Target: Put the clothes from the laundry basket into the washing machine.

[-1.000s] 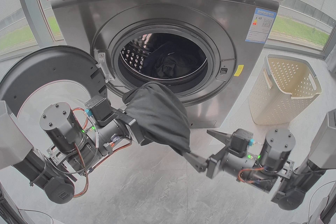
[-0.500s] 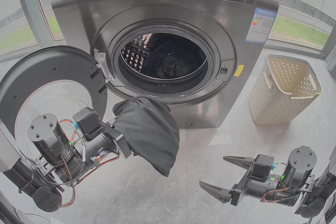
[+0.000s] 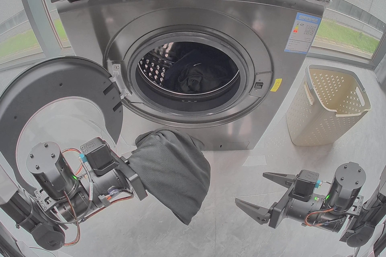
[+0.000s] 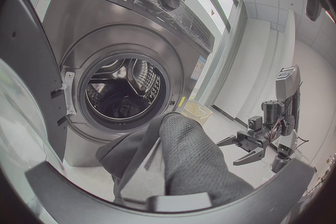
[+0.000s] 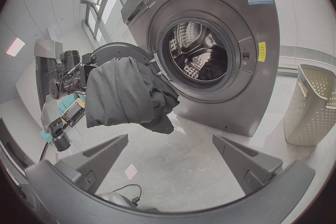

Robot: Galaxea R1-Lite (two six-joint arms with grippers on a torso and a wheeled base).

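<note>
The left pincer (image 3: 134, 185) grips a dark garment (image 3: 173, 173), held low before the washer (image 3: 225, 13), below its open port and beside the swung-out door (image 3: 52, 85). The right pincer (image 3: 250, 188) gapes wide in the air. Dark clothes (image 3: 197, 75) lie in the drum. The basket (image 3: 333, 109) stands right of the washer.

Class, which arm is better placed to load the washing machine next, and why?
Left. The left gripper holds the dark garment below the open drum; the right gripper is open and empty.
</note>
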